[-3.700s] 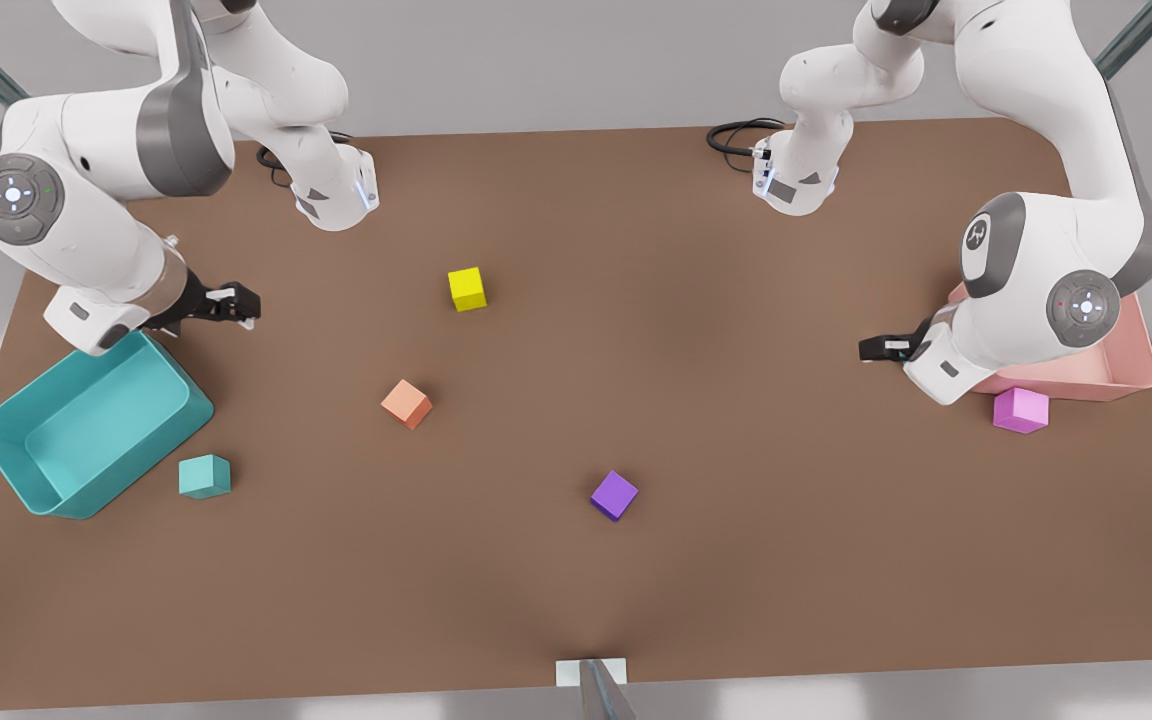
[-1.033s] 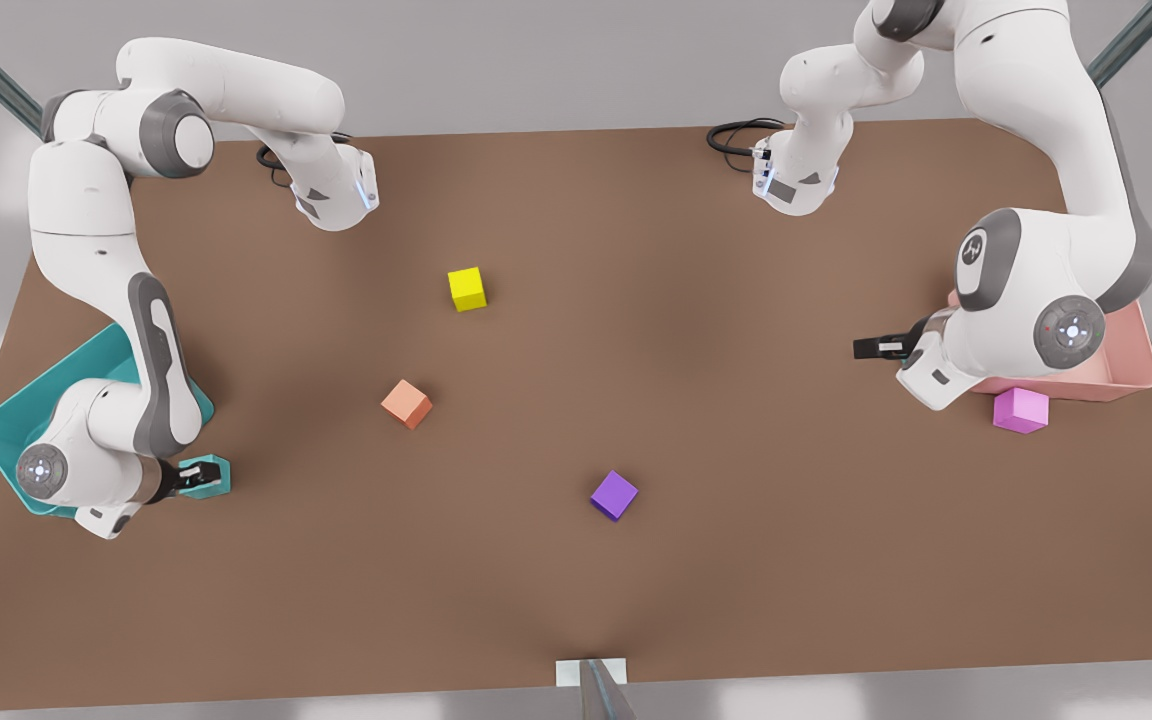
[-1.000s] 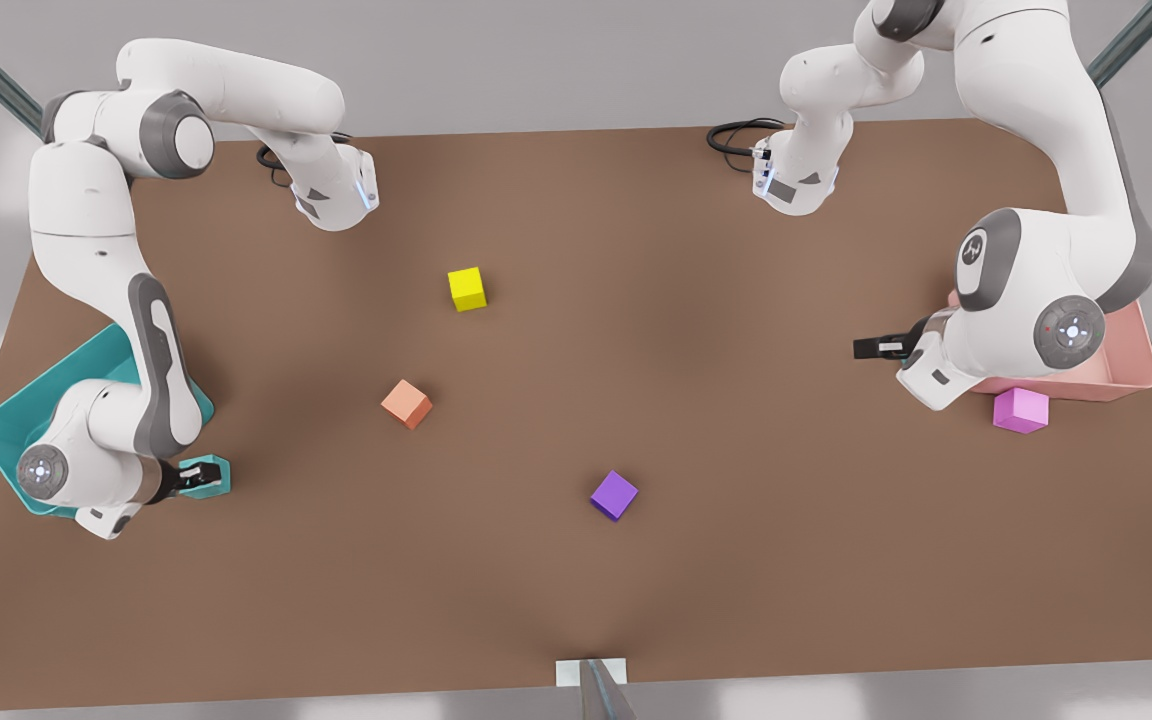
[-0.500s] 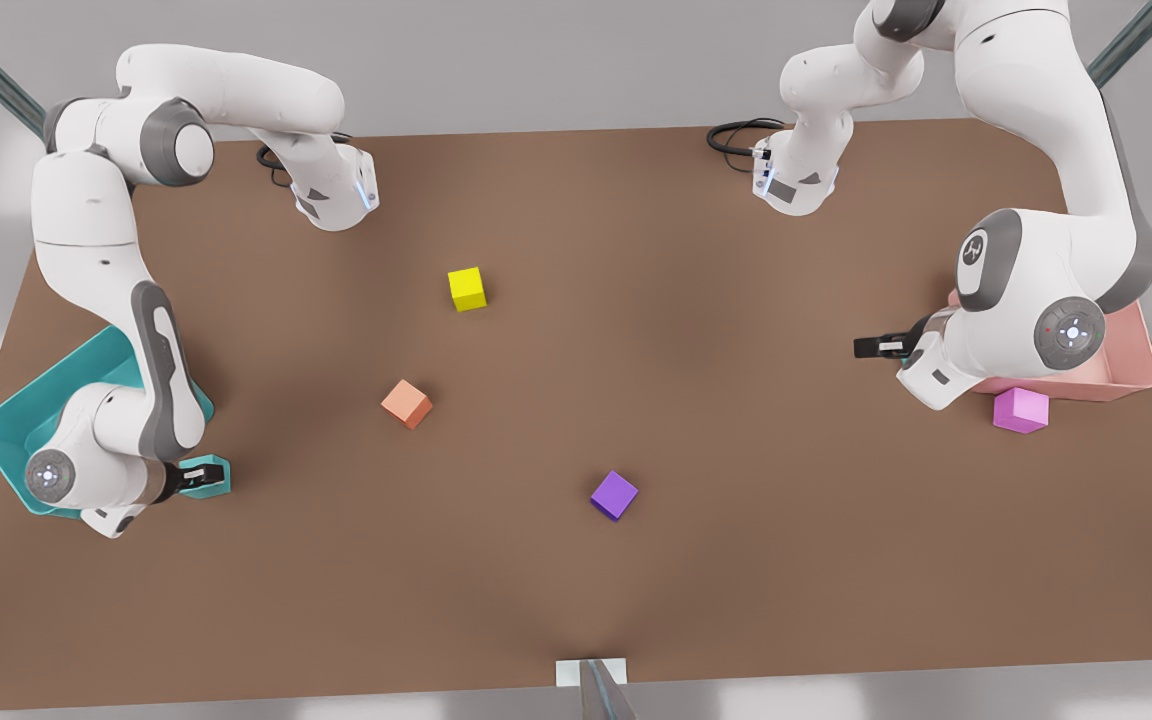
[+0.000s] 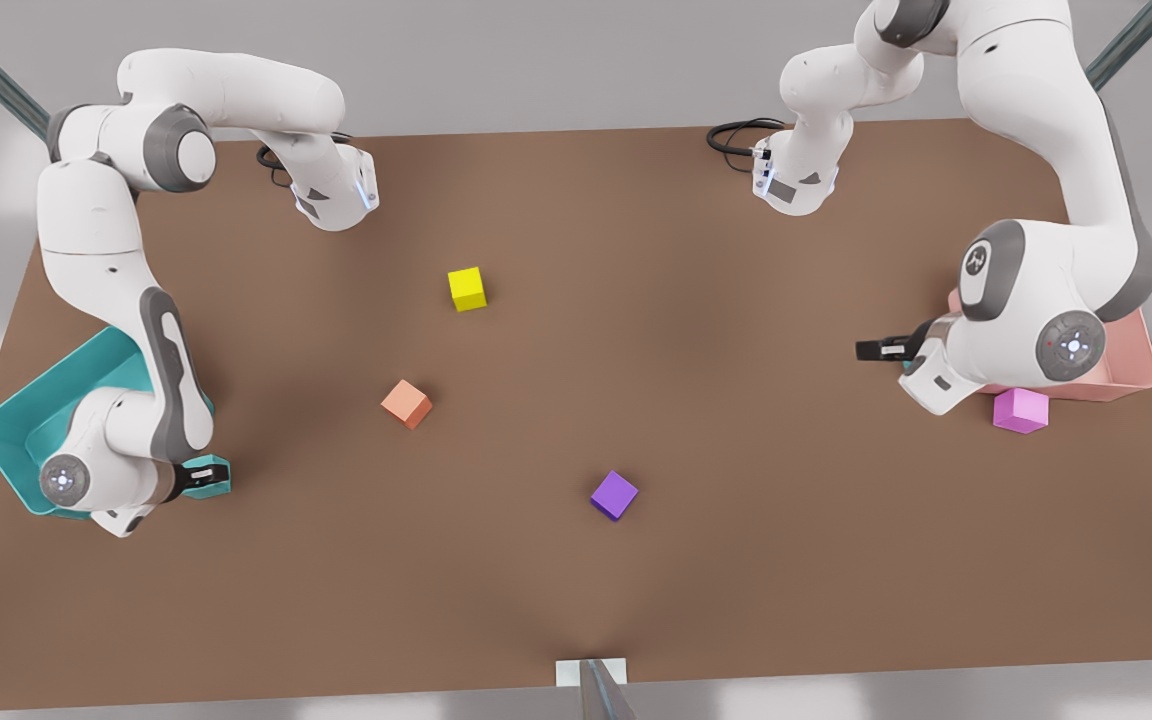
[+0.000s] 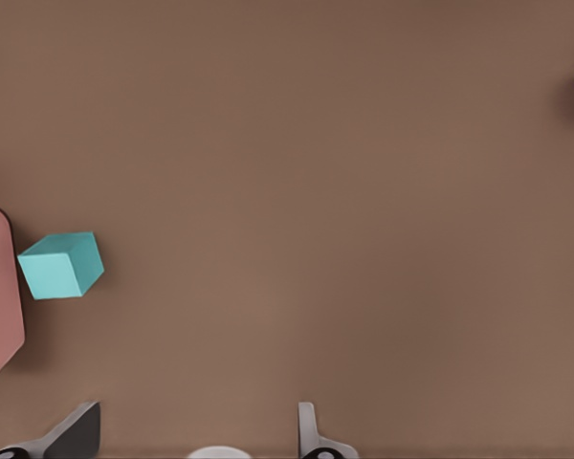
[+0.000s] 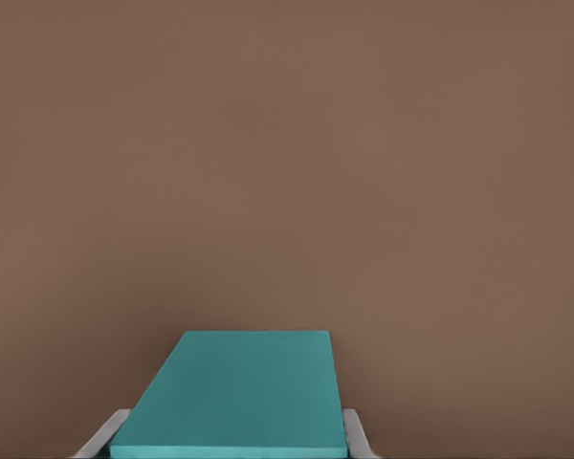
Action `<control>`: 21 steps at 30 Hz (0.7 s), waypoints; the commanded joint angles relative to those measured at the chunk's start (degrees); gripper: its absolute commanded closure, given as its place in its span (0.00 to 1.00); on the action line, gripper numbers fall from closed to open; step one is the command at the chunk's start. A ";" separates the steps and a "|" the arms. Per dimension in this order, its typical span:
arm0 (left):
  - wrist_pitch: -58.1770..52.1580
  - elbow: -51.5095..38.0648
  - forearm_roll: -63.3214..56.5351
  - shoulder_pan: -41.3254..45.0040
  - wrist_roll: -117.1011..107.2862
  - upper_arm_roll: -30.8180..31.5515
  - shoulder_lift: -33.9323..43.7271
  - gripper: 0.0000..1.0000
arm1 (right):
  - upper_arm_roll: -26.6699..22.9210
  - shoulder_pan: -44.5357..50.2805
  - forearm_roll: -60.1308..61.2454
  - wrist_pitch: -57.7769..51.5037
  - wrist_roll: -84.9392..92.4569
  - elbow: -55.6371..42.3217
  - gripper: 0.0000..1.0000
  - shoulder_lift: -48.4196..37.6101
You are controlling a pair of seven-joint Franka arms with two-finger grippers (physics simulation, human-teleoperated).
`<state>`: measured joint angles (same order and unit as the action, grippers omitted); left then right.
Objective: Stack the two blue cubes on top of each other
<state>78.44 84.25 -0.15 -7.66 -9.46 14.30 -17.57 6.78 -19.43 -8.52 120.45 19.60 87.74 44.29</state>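
The brown desk (image 5: 736, 560) carries a teal tray (image 5: 11, 440) at the front view's left edge. A pink tray (image 5: 1141, 370) lies at the far end of the desk from the teal tray.

The right hand (image 5: 204, 477) is just beside the teal tray's near corner, its fingers closed on one blue cube (image 7: 239, 392). The left hand (image 5: 876, 348) hovers well away from the teal tray, in front of the pink tray, with its fingers spread wide and holding nothing. The second blue cube (image 6: 60, 265) rests on the desk below that hand, just beside the pink tray, far from the teal tray.

A purple cube (image 5: 614, 494) sits about midway across from the teal tray.
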 commanded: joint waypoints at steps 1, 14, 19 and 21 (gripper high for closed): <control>-1.01 -0.05 -0.03 -0.16 0.14 0.03 0.08 0.00 | -0.01 0.09 -0.18 -0.04 -1.32 -0.03 0.27 0.10; -2.06 -0.22 0.15 0.36 -0.03 0.03 -0.01 0.00 | 0.78 33.13 16.96 -27.19 -42.53 -21.72 0.50 -2.02; -2.06 -0.13 -0.03 0.36 0.05 0.03 -0.44 0.00 | 3.58 51.77 17.04 -21.84 -65.20 -36.06 0.50 7.56; -1.18 -0.05 -0.21 0.01 0.14 0.03 -0.88 0.00 | 5.97 54.14 17.04 -17.44 -69.70 -37.20 0.50 10.29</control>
<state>76.69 84.23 -0.12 -7.51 -9.41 14.30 -18.30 12.02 33.65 8.34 100.40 -5.04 51.09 53.71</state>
